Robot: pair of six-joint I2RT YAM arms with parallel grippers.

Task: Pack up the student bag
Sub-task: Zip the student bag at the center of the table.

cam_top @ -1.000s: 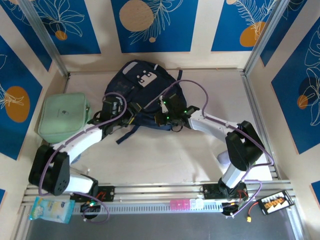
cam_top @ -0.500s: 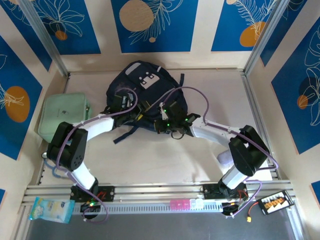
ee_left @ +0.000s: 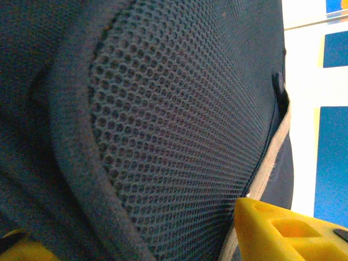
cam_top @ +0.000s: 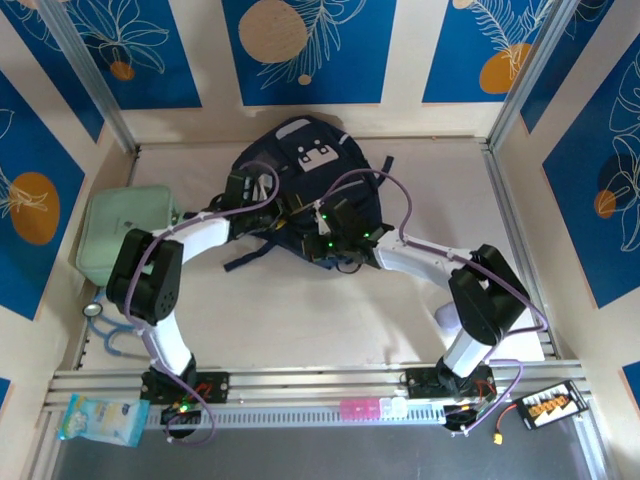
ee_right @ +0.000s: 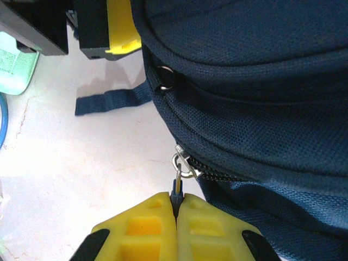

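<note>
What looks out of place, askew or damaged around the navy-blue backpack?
Nothing is spilled or damaged. The large navy-blue fabric backpack lies askew, and one dark strap trails loose over the pale table. The right gripper pinches its metal zipper pull.

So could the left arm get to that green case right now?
Probably yes. The case sits on the table at the left, with nothing stacked on it. The left gripper is against the bag, so it would need to pull back and swing over.

One student bag [cam_top: 300, 140], one mint-green case [cam_top: 115, 230], two arms [cam_top: 200, 228] [cam_top: 420, 262], one snack packet [cam_top: 100, 420].
</note>
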